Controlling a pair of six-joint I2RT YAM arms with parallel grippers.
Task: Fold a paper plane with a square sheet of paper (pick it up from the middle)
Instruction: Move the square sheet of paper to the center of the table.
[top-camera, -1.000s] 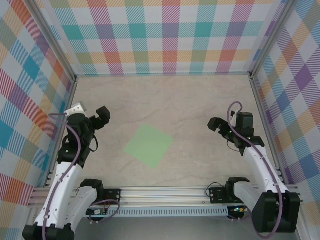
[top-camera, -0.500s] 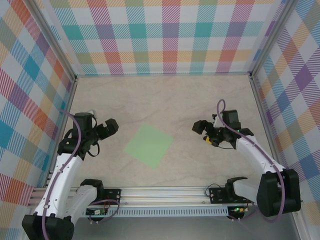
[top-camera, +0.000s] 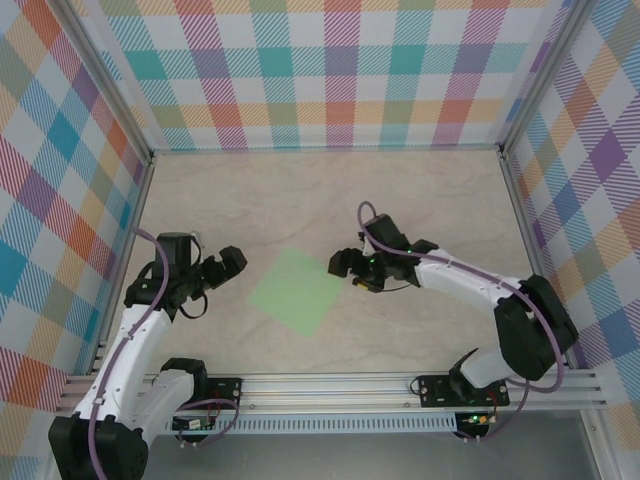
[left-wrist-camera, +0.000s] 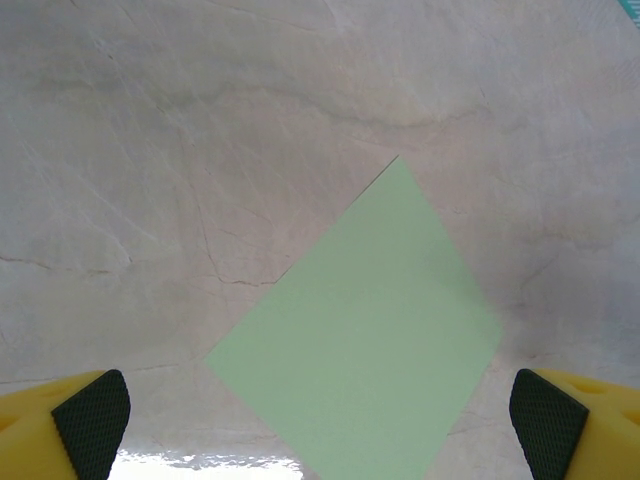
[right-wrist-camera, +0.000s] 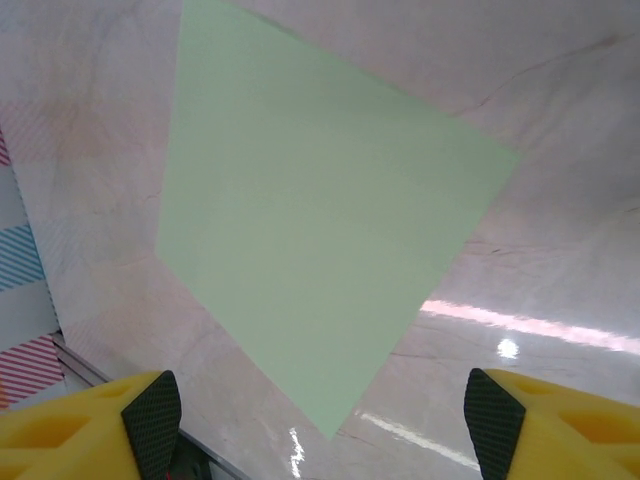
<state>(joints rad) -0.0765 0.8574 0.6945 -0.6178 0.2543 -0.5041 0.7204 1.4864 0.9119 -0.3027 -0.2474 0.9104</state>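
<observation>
Your sheet (top-camera: 298, 291) lies flat on the table (top-camera: 420, 200) between the grippers. The left gripper (top-camera: 230, 264) sits just left of it, fingers (left-wrist-camera: 92, 420) wide apart. The right gripper (top-camera: 349, 271) hangs at its right corner, fingers (right-wrist-camera: 150, 420) also apart, contact unclear. Each wrist view cuts off one corner of the sheet.

Both arms, left arm (top-camera: 125, 352) and right arm (top-camera: 462, 282), are white shells with chunky black joints, a purple cable (top-camera: 360, 214) looping off each. Left gripper (left-wrist-camera: 320, 428) and right gripper (right-wrist-camera: 322, 425) have yellow fingers (left-wrist-camera: 28, 432), black cross-hatched pads (left-wrist-camera: 92, 425).
</observation>
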